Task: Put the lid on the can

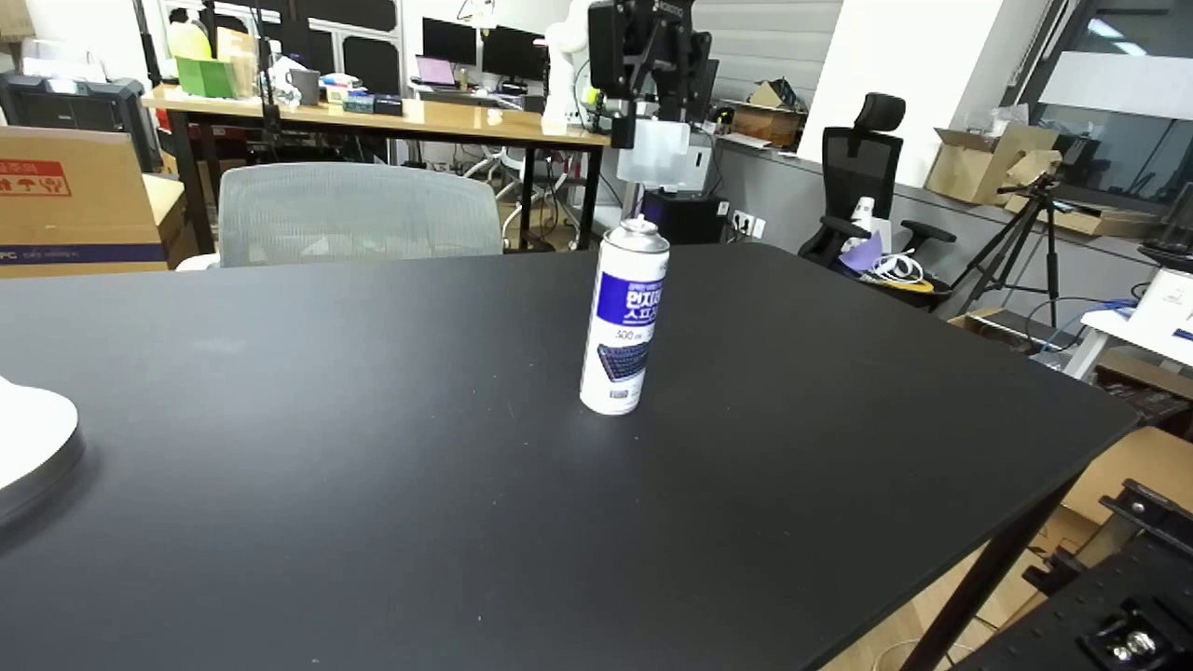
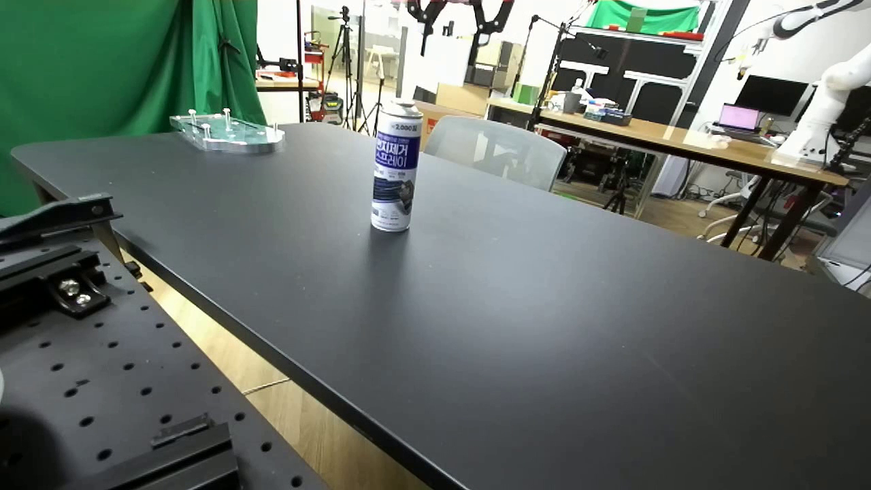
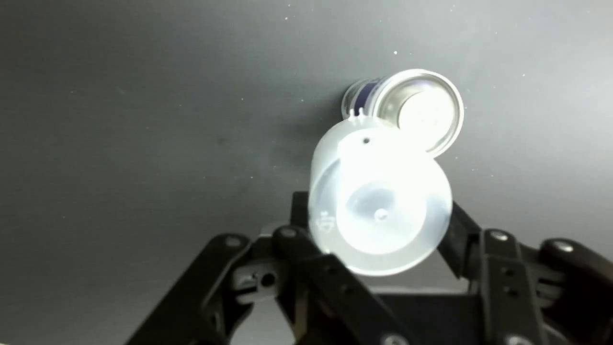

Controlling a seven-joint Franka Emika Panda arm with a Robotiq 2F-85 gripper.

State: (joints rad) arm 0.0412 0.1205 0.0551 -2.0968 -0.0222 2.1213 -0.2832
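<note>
robotiq gripper is positioned above the aerosol spray can, jaws closed on the translucent plastic lid. lid is held over the can, apart from it. can stands upright on the black tabletop; mesh-back chair is beyond the can in both exterior views.

Robotics lab (office-like), white robot arm, perforated plate, monitors
</note>
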